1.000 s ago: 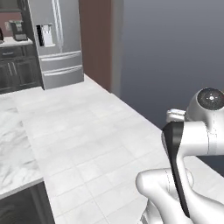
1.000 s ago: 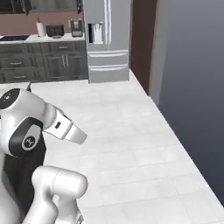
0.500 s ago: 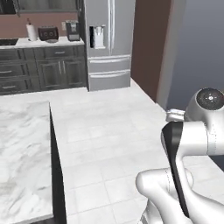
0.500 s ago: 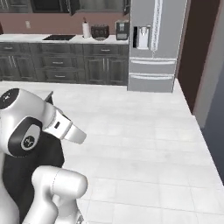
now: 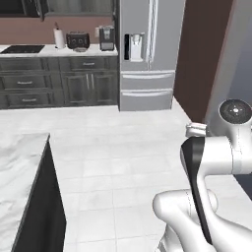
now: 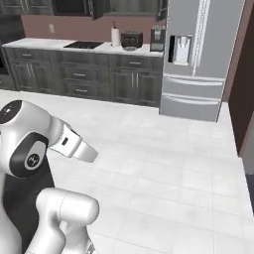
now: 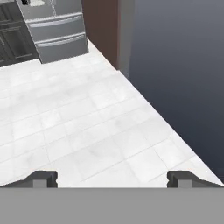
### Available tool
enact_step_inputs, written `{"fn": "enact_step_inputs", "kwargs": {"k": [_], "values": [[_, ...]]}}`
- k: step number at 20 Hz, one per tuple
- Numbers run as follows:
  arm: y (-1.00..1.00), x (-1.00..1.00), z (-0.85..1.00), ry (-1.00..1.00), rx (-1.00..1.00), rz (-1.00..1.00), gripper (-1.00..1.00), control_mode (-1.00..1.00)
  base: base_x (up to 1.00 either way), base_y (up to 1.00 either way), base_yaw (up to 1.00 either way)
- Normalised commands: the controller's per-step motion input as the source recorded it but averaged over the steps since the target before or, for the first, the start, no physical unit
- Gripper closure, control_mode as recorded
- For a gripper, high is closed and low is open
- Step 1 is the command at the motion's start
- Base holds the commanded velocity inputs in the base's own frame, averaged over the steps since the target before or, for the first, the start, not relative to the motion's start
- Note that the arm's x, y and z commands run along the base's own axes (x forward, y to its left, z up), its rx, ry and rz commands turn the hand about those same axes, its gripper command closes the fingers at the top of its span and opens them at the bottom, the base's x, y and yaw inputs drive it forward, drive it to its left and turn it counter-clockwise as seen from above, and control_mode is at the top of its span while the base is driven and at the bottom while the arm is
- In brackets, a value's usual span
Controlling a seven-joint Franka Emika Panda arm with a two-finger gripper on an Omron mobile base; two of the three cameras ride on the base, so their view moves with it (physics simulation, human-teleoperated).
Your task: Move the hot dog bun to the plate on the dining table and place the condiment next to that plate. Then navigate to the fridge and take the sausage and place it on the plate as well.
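We see the tall stainless-steel fridge (image 5: 147,51) with two upper doors, a dark dispenser panel in its left door and two drawers below, standing closed against the far wall, well apart from the robot across the white tiled floor (image 5: 123,147). In the right base view the fridge (image 6: 198,59) stands at the upper right. To its left runs a row of dark grey cabinets (image 5: 59,88) under a pale countertop, on which we note a white paper-towel roll (image 5: 59,37), a dark toaster (image 5: 78,40) and a dark coffee machine (image 5: 107,38), the last just beside the fridge. A reddish-brown wall panel (image 5: 202,59) rises on the fridge's right. At the lower left of the left base view lies the corner of a white marble counter (image 5: 17,182) with a dark side.

In the hand view the two-finger gripper (image 7: 111,179) hangs over bare floor, its dark fingertips (image 7: 41,178) spread wide with nothing between them. The lower drawers of the fridge (image 7: 57,35) appear at the upper left.
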Motion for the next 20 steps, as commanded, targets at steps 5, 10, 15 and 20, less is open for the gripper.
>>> {"fn": "enact_step_inputs", "kwargs": {"k": [5,10,15,20], "values": [[0.0,0.0,0.0,0.0,0.0,0.0,-1.0,1.0,0.99,-0.78,0.28],[0.0,0.0,0.0,0.0,0.0,0.0,-1.0,1.0,0.94,-0.78,0.22],[0.0,0.0,0.0,0.0,0.0,0.0,-1.0,1.0,0.95,-0.64,0.05],[0.0,0.0,0.0,0.0,0.0,0.0,-1.0,1.0,0.92,-0.46,-0.02]]}}
